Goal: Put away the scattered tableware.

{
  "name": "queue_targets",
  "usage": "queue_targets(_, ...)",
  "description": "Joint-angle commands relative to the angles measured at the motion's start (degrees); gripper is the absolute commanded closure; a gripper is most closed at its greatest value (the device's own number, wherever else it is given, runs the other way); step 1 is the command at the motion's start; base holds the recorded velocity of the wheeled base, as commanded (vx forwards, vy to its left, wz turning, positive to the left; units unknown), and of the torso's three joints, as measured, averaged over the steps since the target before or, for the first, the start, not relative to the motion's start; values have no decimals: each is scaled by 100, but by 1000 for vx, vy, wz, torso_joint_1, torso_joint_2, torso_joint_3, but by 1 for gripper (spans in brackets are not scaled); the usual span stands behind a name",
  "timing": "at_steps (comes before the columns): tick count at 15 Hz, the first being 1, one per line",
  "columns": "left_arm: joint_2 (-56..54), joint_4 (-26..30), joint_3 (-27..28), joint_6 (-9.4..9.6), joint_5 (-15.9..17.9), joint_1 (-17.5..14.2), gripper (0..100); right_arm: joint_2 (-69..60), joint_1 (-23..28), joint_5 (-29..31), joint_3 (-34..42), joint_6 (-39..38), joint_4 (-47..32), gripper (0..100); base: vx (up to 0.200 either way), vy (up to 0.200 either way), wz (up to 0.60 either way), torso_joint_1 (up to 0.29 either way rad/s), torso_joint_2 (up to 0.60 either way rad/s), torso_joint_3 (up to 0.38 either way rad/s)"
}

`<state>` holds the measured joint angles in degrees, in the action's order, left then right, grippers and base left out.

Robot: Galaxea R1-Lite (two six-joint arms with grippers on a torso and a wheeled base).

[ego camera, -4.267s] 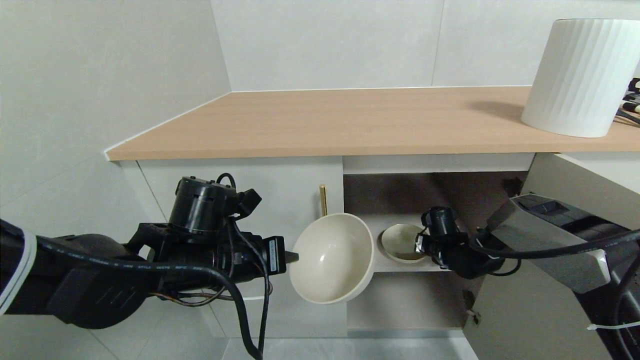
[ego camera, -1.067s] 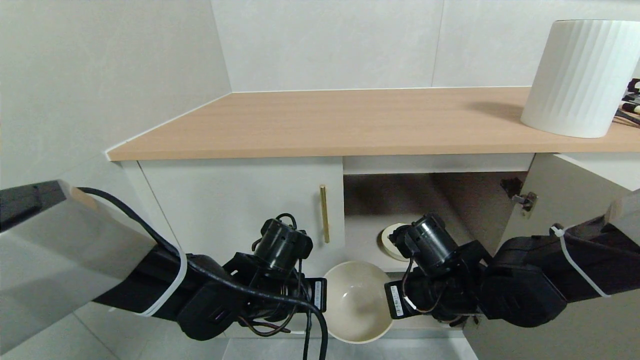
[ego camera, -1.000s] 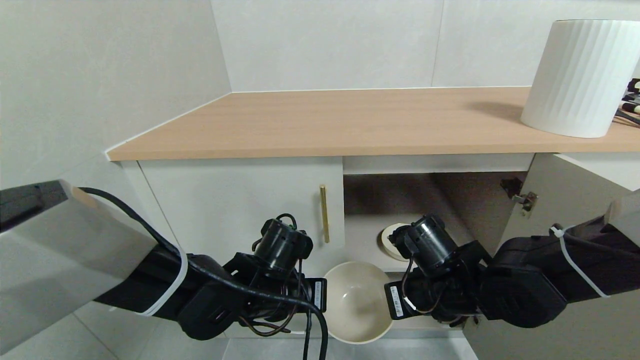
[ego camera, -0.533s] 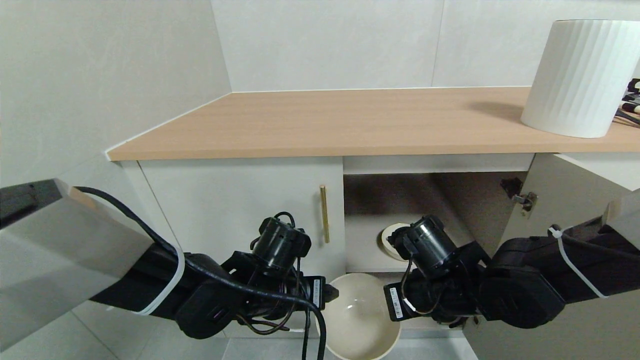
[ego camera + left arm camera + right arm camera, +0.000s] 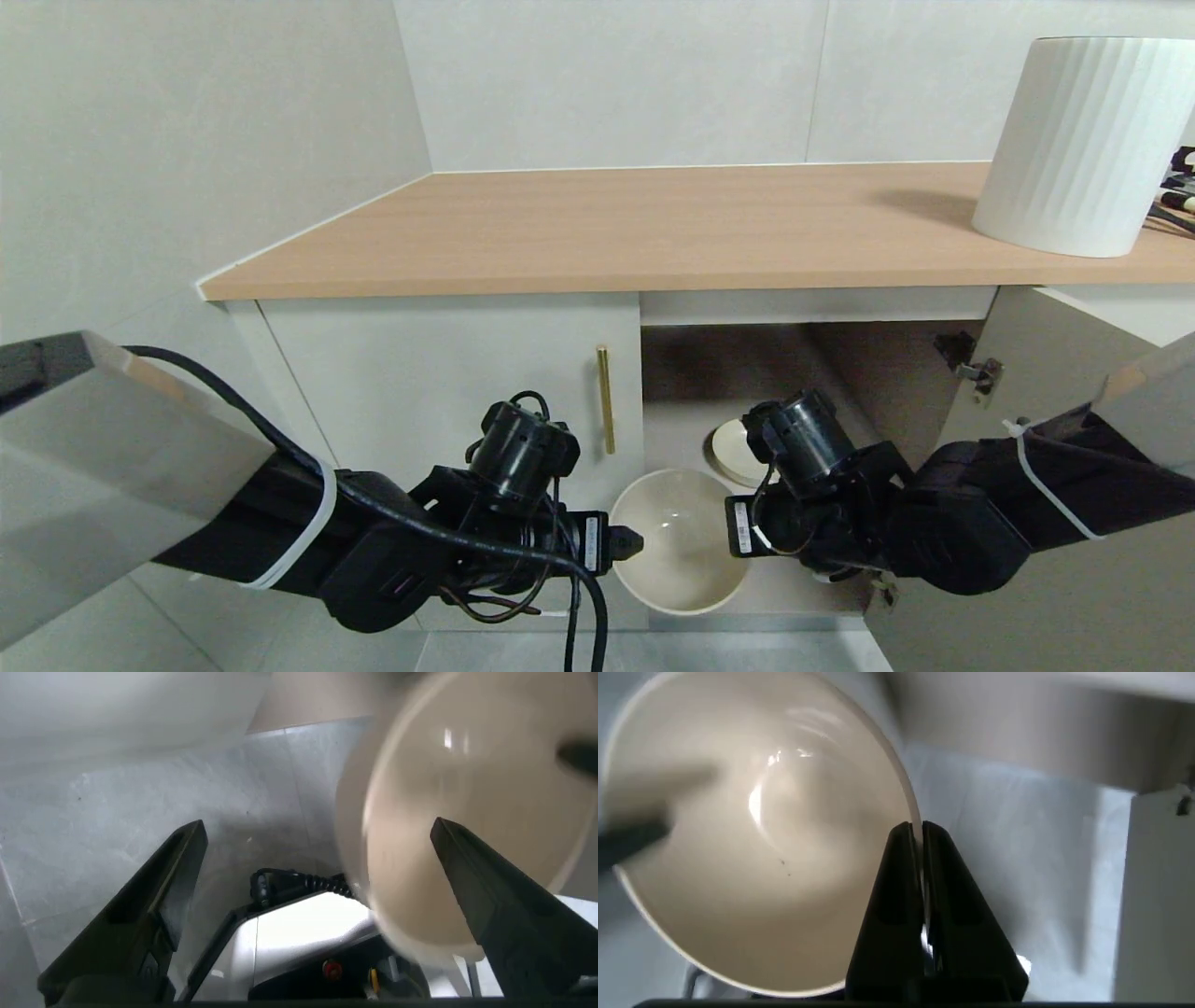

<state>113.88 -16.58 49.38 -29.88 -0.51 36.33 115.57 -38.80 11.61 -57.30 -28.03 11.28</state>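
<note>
A cream bowl (image 5: 680, 546) hangs upright in front of the cabinet's open lower compartment, well above the floor. My right gripper (image 5: 739, 541) is shut on its right rim; in the right wrist view the fingers (image 5: 921, 873) pinch the edge of the bowl (image 5: 757, 831). My left gripper (image 5: 627, 541) sits beside the bowl's left rim, open. In the left wrist view this gripper (image 5: 316, 831) has its fingers spread wide, and the bowl (image 5: 467, 812) lies beyond them. A small cream dish (image 5: 733, 450) rests on the cabinet shelf (image 5: 677, 439) behind my right wrist.
The left cabinet door (image 5: 448, 373) is closed and has a brass handle (image 5: 604, 399). The right door (image 5: 1046, 355) stands open. A wooden countertop (image 5: 653, 229) runs above, with a white ribbed container (image 5: 1083, 140) at its right end. Tiled floor lies below.
The bowl has passed from my left gripper to my right one. The left gripper has let go of the rim, and the bowl has dipped, then risen toward the cabinet opening.
</note>
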Motion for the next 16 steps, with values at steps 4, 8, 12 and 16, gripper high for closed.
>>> queue_targets(4,-165,-3,-8,-9,-2,-12,0,686,699,316,-221,-361,788,100,0,0,0,0,0,0)
queue_targets(8,-147,-3,-8,-18,-2,-12,0,915,1085,386,-607,-801,903,100,0,0,0,0,0,0)
queue_targets(12,-138,-3,-8,-18,-2,-12,0,1064,1358,395,-906,-1029,894,100,0,0,0,0,0,0)
queue_targets(16,-138,-3,-8,-18,-2,-12,0,1258,1578,439,-1161,-1135,885,100,0,0,0,0,0,0)
